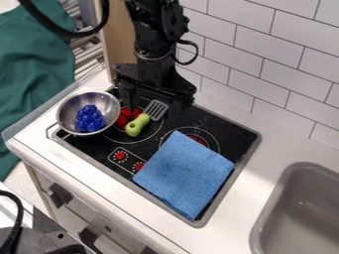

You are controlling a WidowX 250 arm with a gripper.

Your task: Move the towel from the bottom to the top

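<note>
Camera view: the blue towel [184,172] lies flat, slightly skewed.

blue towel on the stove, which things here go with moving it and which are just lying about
For the job:
- blue towel
- stove top, where it lies
- gripper, jaws apart

Just lying about:
- metal bowl
- blue item inside it
- green-handled spatula

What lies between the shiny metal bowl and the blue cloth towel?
The camera view shows a green-handled spatula, something red beside it, and two red dials, on the black stovetop.
</note>
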